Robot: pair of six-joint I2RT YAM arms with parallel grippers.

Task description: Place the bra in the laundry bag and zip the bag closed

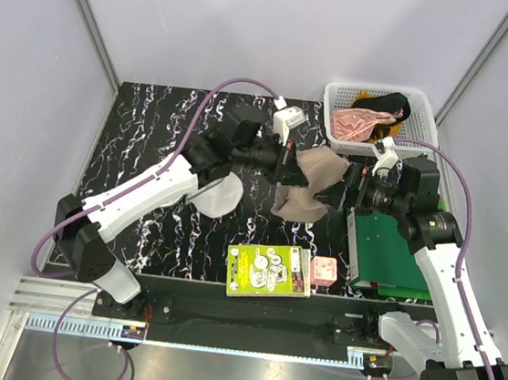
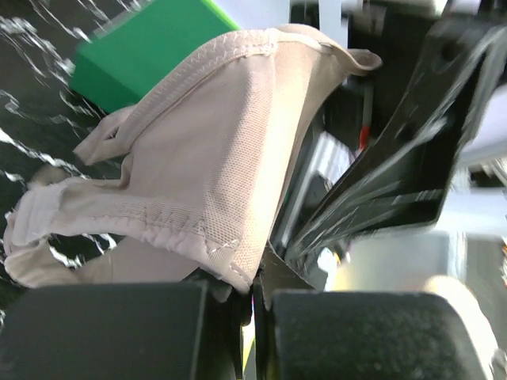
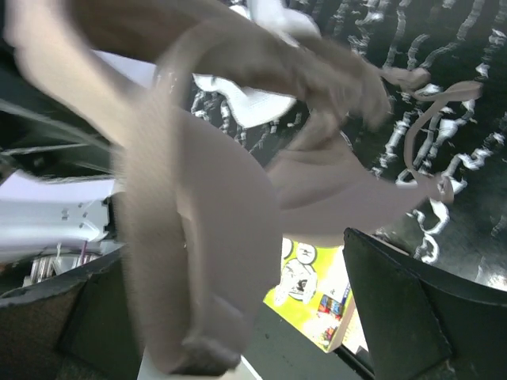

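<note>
- Over on the left, the laundry bag (image 1: pixel 218 195) is lying flat on the black marbled table (image 1: pixel 140 140), half tucked under the left arm. From here I cannot tell whether its zip is standing open.
- Moving in, the left gripper (image 1: pixel 284 168) is hovering above mid-table with its jaws pressed together on a stitched edge of the bra (image 1: pixel 314 183). The wrist view is showing the fabric pinched right in the seam between the two pads (image 2: pixel 119 332).
- The bra itself is hanging in the air between the two grippers, cups drooping and straps dangling toward the table, just to the right of the bag and not touching it.
- The right gripper (image 1: pixel 353 188) is sitting at the bra's far side with its jaws apart. Fabric is running through the gap between its fingers (image 3: pixel 404 317), but nothing is clamping there, as far as that blurred view is letting me judge.
- I am reading this step as bringing the right gripper in to grasp the bra. To do it well, the left pinch should hold firm, and the right should close on a cup without snagging a strap. The forearm also needs to come off the bag before the bra goes down over its mouth.
- Far right, the green board (image 1: pixel 394 252) and the white basket (image 1: pixel 375 90) are playing no part.
</note>
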